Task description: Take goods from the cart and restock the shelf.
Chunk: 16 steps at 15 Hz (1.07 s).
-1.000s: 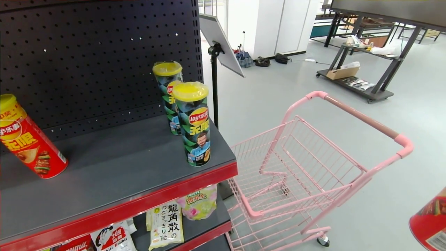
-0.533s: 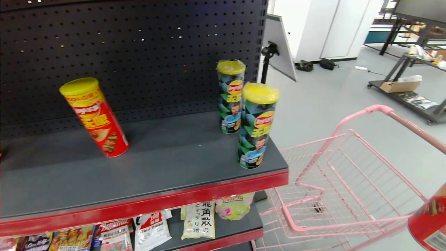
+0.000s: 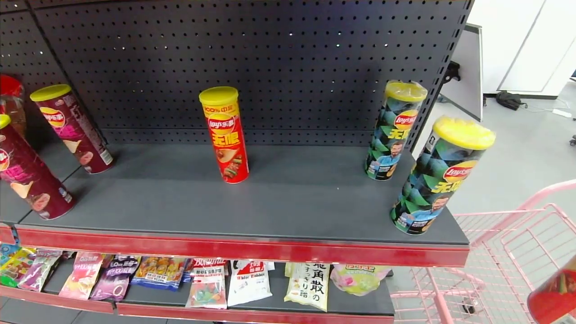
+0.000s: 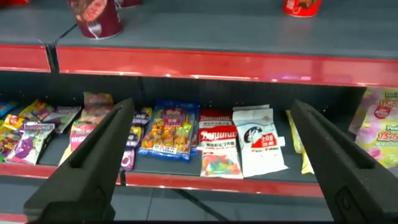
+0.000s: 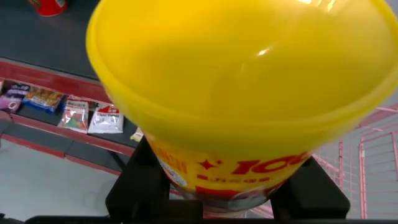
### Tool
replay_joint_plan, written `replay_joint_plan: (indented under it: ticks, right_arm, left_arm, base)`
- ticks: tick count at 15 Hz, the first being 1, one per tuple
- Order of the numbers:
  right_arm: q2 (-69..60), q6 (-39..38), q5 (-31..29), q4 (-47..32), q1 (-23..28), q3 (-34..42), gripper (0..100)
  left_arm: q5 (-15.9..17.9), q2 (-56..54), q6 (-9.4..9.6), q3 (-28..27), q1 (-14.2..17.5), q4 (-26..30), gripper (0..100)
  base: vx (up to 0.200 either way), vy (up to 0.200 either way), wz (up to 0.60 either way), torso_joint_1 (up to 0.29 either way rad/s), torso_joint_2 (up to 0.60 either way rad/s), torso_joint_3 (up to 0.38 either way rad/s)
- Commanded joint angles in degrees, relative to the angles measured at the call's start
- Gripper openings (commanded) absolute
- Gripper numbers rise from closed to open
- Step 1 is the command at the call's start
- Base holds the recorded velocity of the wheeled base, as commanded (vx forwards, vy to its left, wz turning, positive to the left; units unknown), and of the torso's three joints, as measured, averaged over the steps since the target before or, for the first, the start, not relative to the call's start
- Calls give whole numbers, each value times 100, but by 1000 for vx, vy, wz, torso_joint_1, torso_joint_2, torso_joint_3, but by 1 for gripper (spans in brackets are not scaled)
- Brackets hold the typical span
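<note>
Right fingers (image 5: 144, 186) clamped round held red can (image 5: 236, 93). Lid up, can about upright, near right by pink cart (image 3: 517, 225).
Bare spot on shelf (image 3: 288, 202) lies left and farther off, between lone red can (image 3: 225, 135) and green cans (image 3: 393, 130). Right arm looks nearer.
Left fingers (image 4: 93, 162) spread wide, holding nothing.
On shelf: one red can, two green cans, two purple cans (image 3: 72, 128).

The shelf (image 3: 292, 202) deck looked matt grey, its front lip glossy red. The centre red can (image 3: 227, 139) had a glossy wall and smooth plastic lid; the cart (image 3: 546, 193) was pink-coated wire.
</note>
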<state>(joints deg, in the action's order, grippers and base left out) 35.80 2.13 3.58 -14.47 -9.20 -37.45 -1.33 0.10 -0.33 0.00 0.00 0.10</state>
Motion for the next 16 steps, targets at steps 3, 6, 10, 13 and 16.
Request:
replay_joint_plan:
  ticks: [3,6,10,13,16]
  right_arm:
    - [-1058,-11,28,-3,-38,598,0]
    - [-1199,-11,20,-12,-38,669,0]
    - [-1322,-20,55,-56,-38,783,0]
    - [-1357,-20,63,-65,-46,809,0]
    - [-1366,-20,55,-38,-46,871,0]
  left_arm:
    - [1,-1,-2,0,0,-1,100]
    - [1,-1,-2,0,0,-1,100]
    - [1,-1,-2,0,0,-1,100]
    - [1,-1,-2,0,0,-1,100]
    - [1,-1,-2,0,0,-1,100]
  base:
    - [-200,-200,0,2,2,-2]
    - [0,0,0,0,0,0]
    - [0,100,0,7,6,0]
    - [0,200,0,12,4,2]
    - [0,200,0,-4,2,6]
